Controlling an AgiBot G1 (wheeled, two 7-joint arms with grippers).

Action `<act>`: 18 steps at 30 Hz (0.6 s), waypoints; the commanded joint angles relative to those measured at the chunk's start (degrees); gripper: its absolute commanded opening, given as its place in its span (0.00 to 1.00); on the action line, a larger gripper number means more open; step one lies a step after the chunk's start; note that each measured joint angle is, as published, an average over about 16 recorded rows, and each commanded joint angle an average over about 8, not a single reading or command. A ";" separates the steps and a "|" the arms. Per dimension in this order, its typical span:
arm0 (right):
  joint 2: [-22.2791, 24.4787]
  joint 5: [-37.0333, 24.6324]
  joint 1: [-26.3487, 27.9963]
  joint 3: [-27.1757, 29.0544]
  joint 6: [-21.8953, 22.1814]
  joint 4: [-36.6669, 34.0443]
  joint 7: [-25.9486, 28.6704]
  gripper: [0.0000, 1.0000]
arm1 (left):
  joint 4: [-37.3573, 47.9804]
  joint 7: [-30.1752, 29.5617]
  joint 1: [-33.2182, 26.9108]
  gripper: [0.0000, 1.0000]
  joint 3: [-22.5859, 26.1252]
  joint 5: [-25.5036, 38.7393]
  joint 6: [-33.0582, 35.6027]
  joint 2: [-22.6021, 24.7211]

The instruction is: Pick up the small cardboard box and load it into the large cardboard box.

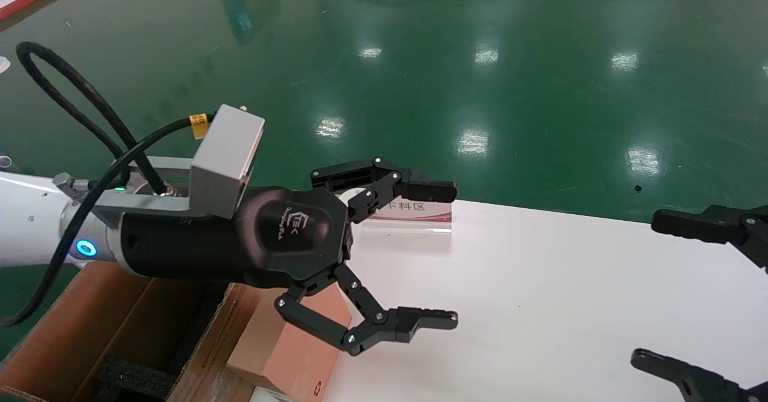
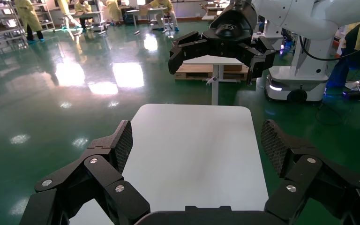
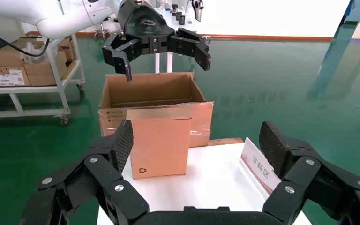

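Note:
The small cardboard box, plain pinkish-brown with a recycling symbol, stands upright at the left edge of the white table. Right beside it, off the table, stands the large cardboard box, open, with black foam inside. My left gripper hangs open and empty above the small box, pointing across the table. At the right side of the table my right gripper is open and empty, facing the small box from a distance.
A clear stand with a red and white sign sits at the table's far edge. Green floor surrounds the table. The right wrist view shows a shelf cart with cartons beyond the large box.

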 commanded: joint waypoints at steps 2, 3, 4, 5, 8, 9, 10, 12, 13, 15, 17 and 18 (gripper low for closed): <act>0.00 0.00 0.00 0.00 0.00 0.00 0.00 1.00 | 0.00 0.00 0.00 1.00 0.00 0.00 0.00 0.00; 0.00 0.00 0.00 0.00 0.00 0.00 0.00 1.00 | 0.00 0.00 0.00 1.00 0.00 0.00 0.00 0.00; 0.00 0.00 0.00 0.00 0.00 0.00 0.00 1.00 | 0.00 0.00 0.00 1.00 0.00 0.00 0.00 0.00; 0.00 0.00 0.00 0.00 0.00 0.00 0.00 1.00 | 0.00 0.00 0.00 1.00 0.00 0.00 0.00 0.00; 0.00 0.00 0.00 0.00 0.00 0.00 0.00 1.00 | 0.00 0.00 0.00 1.00 0.00 0.00 0.00 0.00; 0.00 0.00 0.00 0.00 0.00 0.00 0.00 1.00 | 0.00 0.00 0.00 1.00 0.00 0.00 0.00 0.00; 0.00 0.00 0.00 0.00 0.00 0.00 0.00 1.00 | 0.00 0.00 0.00 1.00 0.00 0.00 0.00 0.00; 0.00 0.00 0.00 0.00 0.00 0.00 0.00 1.00 | 0.01 -0.01 0.00 1.00 0.00 0.00 -0.01 0.00; 0.00 0.00 0.00 0.00 0.00 0.00 0.00 1.00 | 0.03 -0.04 0.02 1.00 0.00 0.01 -0.05 -0.01; 0.00 0.00 0.00 0.00 0.00 -0.01 0.00 1.00 | -0.04 -0.18 0.03 1.00 0.03 0.24 -0.30 -0.17; 0.00 0.00 0.01 -0.01 0.00 -0.02 -0.01 1.00 | -0.28 -0.49 0.03 1.00 0.09 0.68 -0.73 -0.46; 0.00 0.01 0.01 -0.02 0.00 -0.03 -0.02 1.00 | -0.46 -0.72 0.00 1.00 0.15 1.05 -1.01 -0.71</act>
